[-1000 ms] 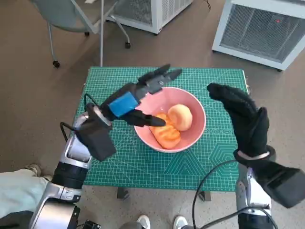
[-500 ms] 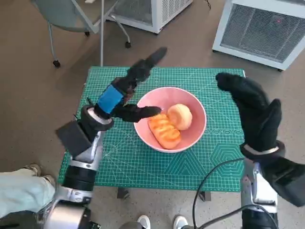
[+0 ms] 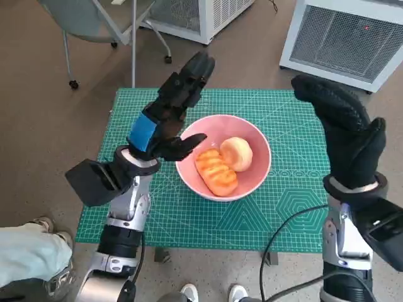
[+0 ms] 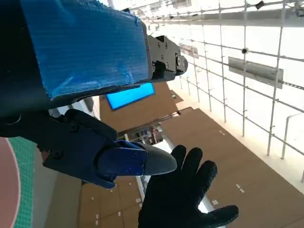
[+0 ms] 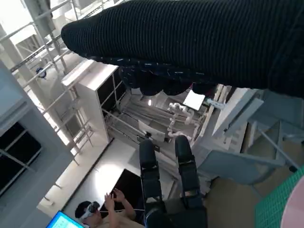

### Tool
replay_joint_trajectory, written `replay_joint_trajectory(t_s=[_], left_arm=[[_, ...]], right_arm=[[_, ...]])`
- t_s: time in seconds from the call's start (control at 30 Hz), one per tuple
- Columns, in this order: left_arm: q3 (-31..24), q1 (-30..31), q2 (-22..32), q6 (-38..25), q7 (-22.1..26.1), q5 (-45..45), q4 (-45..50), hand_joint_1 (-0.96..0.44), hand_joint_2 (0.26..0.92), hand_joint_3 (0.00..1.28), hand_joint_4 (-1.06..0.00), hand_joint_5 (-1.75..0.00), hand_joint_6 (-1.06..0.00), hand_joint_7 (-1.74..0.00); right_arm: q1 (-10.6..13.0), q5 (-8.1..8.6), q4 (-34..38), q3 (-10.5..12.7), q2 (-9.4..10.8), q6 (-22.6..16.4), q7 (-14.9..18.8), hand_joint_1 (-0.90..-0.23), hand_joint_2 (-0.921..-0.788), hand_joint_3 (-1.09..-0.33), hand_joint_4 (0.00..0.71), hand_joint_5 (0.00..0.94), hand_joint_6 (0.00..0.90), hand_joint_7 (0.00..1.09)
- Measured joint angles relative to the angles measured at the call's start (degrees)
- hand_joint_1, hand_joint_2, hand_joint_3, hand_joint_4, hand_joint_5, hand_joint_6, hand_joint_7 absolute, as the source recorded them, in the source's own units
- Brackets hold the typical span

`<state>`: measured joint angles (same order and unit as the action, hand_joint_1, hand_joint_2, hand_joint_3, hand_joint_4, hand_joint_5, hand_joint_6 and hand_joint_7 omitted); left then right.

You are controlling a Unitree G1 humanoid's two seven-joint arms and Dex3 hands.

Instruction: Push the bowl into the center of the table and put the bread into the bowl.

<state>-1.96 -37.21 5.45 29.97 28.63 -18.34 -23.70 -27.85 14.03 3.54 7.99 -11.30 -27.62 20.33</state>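
We see the pink bowl (image 3: 223,157) sitting near the middle of the green mat (image 3: 189,214) that covers the table. Two pieces of bread lie inside it: a long ridged loaf (image 3: 216,172) on the near side and a round bun (image 3: 237,153) just beside it on the far right side, the two touching. Our left hand (image 3: 167,116) is raised above the bowl's left rim, its fingers spread and holding nothing. Our right hand (image 3: 343,135), in the black glove, is lifted to the right of the bowl, fingers stretched out and empty. A chair (image 3: 94,25) stands on the floor beyond the far left corner.
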Motion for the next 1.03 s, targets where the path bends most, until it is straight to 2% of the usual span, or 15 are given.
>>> replay_joint_trajectory(t_s=[0.53, 1.03], left_arm=[[-1.2, 0.8, -0.6, 1.1, -1.3, 0.6, 3.7, -0.67, 0.921, 0.46, -0.12, -0.02, -0.15, -0.06], [-1.1, 3.9, -1.1, -1.1, -4.9, 2.1, 8.9, -0.65, 0.921, 0.43, -0.13, -0.02, -0.16, -0.07]], right_arm=[[-0.5, -0.75, -2.6, -0.2, -1.2, 1.4, 0.0, -0.658, -0.921, -0.727, 0.103, 0.000, -0.001, 0.47], [-0.5, -1.30, -2.5, -0.6, -1.1, 1.8, -1.3, -0.653, -0.921, -0.731, 0.112, 0.005, -0.001, 0.47]])
